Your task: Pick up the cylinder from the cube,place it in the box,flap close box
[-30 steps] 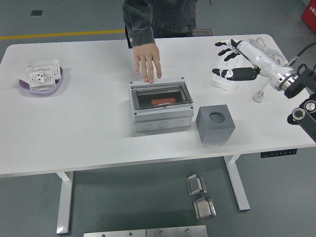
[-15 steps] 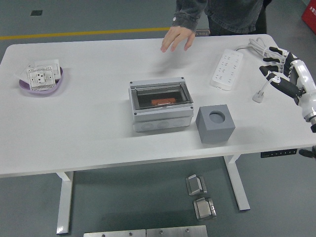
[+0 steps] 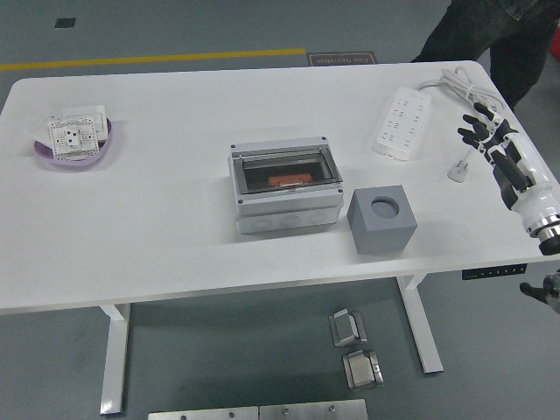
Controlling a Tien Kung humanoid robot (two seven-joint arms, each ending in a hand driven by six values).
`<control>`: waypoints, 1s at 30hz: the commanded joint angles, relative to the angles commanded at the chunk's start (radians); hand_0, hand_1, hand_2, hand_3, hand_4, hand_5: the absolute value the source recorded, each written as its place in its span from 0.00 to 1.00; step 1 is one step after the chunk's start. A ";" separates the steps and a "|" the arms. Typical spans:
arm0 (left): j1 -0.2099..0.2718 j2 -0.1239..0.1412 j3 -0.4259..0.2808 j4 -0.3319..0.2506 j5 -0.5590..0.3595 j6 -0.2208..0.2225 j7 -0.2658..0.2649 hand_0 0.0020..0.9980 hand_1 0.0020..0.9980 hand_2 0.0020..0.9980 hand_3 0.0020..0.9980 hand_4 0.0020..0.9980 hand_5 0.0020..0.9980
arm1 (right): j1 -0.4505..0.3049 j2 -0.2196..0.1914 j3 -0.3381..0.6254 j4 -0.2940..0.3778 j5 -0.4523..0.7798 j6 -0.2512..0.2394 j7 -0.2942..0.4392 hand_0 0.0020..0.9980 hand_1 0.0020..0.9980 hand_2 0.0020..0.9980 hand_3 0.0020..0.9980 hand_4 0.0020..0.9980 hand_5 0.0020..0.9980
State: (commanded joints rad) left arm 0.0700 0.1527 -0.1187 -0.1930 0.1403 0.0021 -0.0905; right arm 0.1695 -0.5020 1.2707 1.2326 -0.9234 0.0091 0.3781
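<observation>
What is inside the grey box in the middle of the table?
Through the clear lid of the grey box an orange-red piece shows on the dark floor. Its ends and the box's corners are hidden by the lid frame and reflections.

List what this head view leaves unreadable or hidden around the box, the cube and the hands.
- Box: the clear lid's frame and reflections partly hide the orange object inside, so its shape is unclear; whether the lid is latched cannot be told.
- Cube: the bottom of its round hole is in shadow.
- Right hand: its arm is cut off by the right edge.
- Left hand: out of frame.
- Person: mostly cut off by the top edge.
- Wall socket in the purple dish: print too small.
</observation>
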 joint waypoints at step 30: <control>-0.035 0.038 -0.118 -0.011 0.156 0.051 0.050 0.73 0.71 0.64 0.66 0.56 0.21 | -0.031 -0.032 0.036 0.025 -0.113 -0.050 0.021 0.95 0.85 0.88 0.91 0.95 0.84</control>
State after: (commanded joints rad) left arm 0.0347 0.1908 -0.2365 -0.2042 0.2959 0.0535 -0.0402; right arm 0.1384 -0.5337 1.3064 1.2571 -1.0362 -0.0408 0.3989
